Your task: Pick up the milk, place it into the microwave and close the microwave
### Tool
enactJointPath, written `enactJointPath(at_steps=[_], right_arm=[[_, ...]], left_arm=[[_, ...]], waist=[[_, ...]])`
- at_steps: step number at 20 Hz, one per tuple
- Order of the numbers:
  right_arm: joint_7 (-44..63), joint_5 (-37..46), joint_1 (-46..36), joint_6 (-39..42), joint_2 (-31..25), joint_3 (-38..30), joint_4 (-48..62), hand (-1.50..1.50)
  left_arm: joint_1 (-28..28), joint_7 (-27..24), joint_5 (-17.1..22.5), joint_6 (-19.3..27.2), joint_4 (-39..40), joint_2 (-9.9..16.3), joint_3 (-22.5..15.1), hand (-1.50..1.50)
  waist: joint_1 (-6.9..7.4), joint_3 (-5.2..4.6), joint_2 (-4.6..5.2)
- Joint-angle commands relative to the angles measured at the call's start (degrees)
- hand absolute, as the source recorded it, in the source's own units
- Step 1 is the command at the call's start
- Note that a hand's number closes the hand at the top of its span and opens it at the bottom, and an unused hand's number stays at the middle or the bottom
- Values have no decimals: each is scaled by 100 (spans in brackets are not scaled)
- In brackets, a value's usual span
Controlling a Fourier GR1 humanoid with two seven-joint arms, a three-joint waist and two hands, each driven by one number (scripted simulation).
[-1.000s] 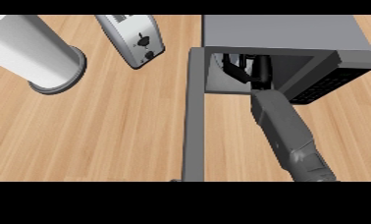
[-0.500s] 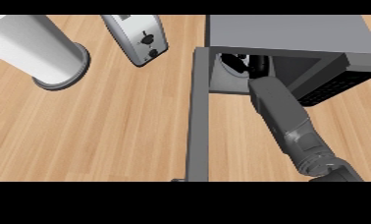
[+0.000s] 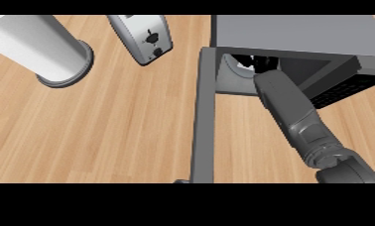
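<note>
Microwave (image 3: 293,34) at the table's (image 3: 110,131) far right, its door (image 3: 205,116) swung wide toward us, takes our right forearm (image 3: 293,113) deep into its cavity. We judge the arm is reaching in to set the milk down on the light plate (image 3: 236,67) inside, which would leave only the door to close. Of the right hand (image 3: 261,63) we see just dark fingers under the oven's top edge; whether they are spread or curled round anything we cannot tell. The milk itself is hidden from us, and we take it to be inside the cavity with the hand, though we cannot confirm that. Our left hand is out of sight.

A toaster (image 3: 143,37) and a tall white cylinder (image 3: 44,46) stand well apart from the oven at the far left, playing no part in the job.

Against the view half a second back, the forearm lies at much the same angle and the fingers sit in the same dark opening. The door hangs as wide as it did, and the toaster and cylinder keep their places.
</note>
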Motion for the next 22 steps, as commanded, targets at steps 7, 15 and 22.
enactJointPath(at_steps=[7, 15, 22], right_arm=[[-67, -118, 85, -421, -354, -293, 184, 150], [28, -205, 237, -239, -615, -446, 307, 150], [19, 171, 308, -270, -757, -110, 510, 150]], left_arm=[[-194, -17, 19, -93, 151, 147, -4, -150], [-172, -161, -240, -159, 365, -28, -194, -150], [-503, 86, -191, 129, 360, 13, -190, -150]], waist=[[167, 14, 88], [185, 16, 100], [233, 27, 137]])
